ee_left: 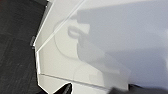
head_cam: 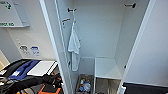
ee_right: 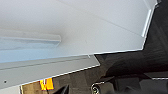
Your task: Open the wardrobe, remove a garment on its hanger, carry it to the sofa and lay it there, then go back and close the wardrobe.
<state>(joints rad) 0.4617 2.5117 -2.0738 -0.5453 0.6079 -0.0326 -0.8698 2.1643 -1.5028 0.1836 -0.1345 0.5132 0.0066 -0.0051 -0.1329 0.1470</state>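
Head view: wardrobe [head_cam: 107,35] stands open, white interior in plain sight, left door [head_cam: 53,47] swung out edge-on, right door [head_cam: 155,47] swung out on the other side. A white shirt [head_cam: 74,47] hangs limp from a dark hook [head_cam: 70,10] on the inner left wall; a second dark hook [head_cam: 131,5] sits high on the right wall with nothing on it. Low in the wardrobe a white shelf [head_cam: 106,68] forms a step on the right; below and left of it a box [head_cam: 84,85] on the wardrobe floor holds small mixed items, too blurred to name. Left of the wardrobe, the wall carries a white cabinet [head_cam: 12,13] with green marking and two small stickers [head_cam: 30,50]. Blue and black lidded bins and a white board [head_cam: 41,68] lie at lower left, and a dark robot arm [head_cam: 30,82] comes in from the left beside an orange object [head_cam: 48,89]. Black garment and its hanger not identifiable here. Left wrist view: white wardrobe panel [ee_left: 100,37] very close, shadow cast across it, dark carpet [ee_left: 15,50] beside it; left hand's dark tips [ee_left: 65,89] barely show at the edge, spread cannot tell. Right wrist view: white wardrobe panels [ee_right: 87,32] close, a pale rail-like ledge [ee_right: 30,41], dark carpet [ee_right: 150,55], wood flooring with an orange patch [ee_right: 46,83]; right hand [ee_right: 63,90] is just a dark tip at the edge, opening cannot tell, holding nothing visible.
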